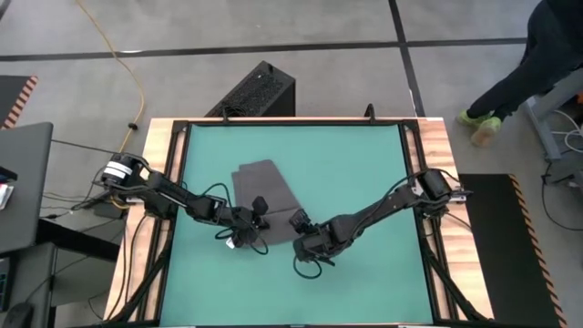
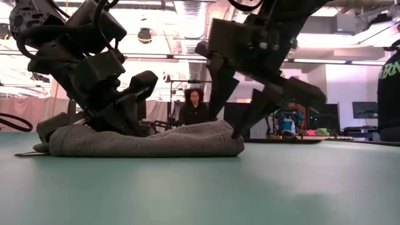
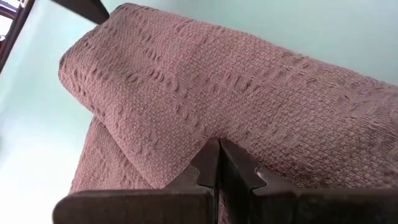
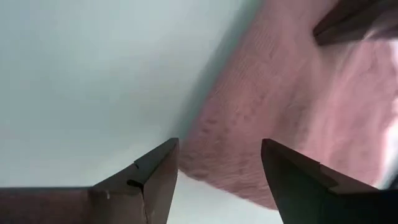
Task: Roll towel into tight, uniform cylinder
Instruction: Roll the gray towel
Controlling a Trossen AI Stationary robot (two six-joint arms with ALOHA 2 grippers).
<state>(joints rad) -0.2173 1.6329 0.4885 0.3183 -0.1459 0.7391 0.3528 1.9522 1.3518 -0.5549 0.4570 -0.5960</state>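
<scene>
Two hands meet at the near end of the towel point(image 1: 262, 196), which lies partly rolled on the teal mat point(image 1: 364, 164) that covers the worktop, left of its middle. Nearest, in the low view, the towel shows as a low, rounded bundle point(image 2: 150, 140), folded over itself, with a soft blunt end on its right. The left hand point(image 1: 244, 233) presses down on the bundle's left part; its wrist view shows its fingers drawn together, tip to tip, resting on the cloth with nothing pinched between them (as far as one can see). The right hand point(image 1: 307, 244) stands just beside the bundle's right end with its fingers spread wide point(image 4: 217, 180) and holding nothing, the roll's edge lying ahead of the gap.

I judge the towel light, limp and easily compressed: its coarse woven texture should grip itself and not slip, but a loose layer will sag and spring back. The roll's two ends look like the places to take hold, so that it turns evenly.

Farther off, the unrolled part lies flat on the mat. Beyond the worktop a person sits in the room.
</scene>
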